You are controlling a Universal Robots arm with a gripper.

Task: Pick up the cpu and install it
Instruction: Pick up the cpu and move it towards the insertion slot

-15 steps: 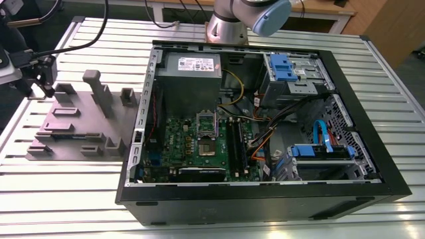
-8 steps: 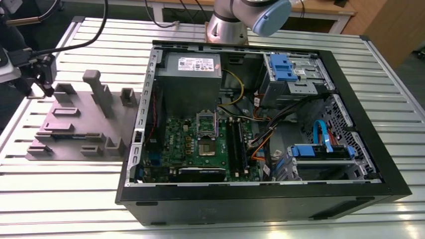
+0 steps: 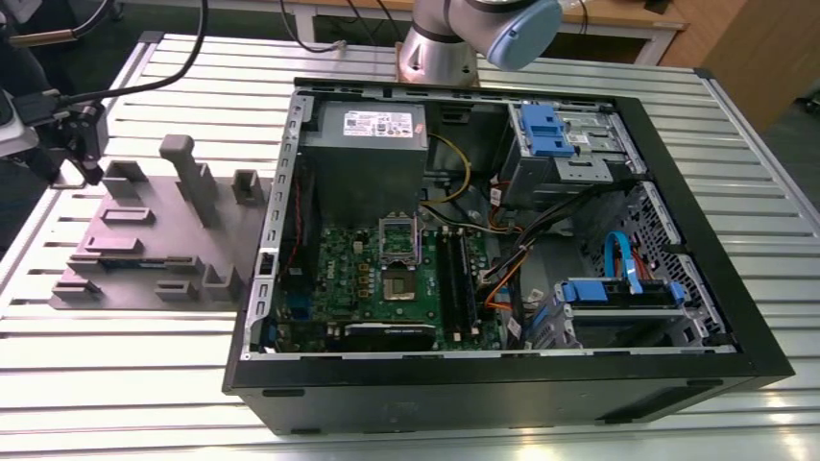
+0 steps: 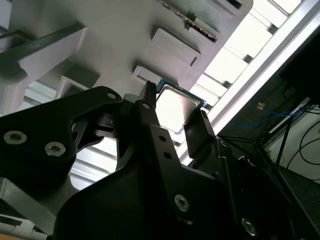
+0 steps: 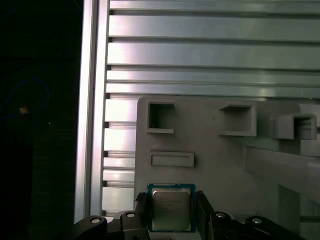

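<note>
Seemingly the end effector (image 5: pixel 171 214) straddled the small square silver-topped cpu (image 5: pixel 171 207); it was clamped; centred, level closing mattered.

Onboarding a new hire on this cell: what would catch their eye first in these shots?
The open computer case dominates the exterior view's middle, green motherboard exposed. In both wrist views the shiny cpu is held above the grey tray, right in the gripper. The tray sits at the exterior view's left.
</note>
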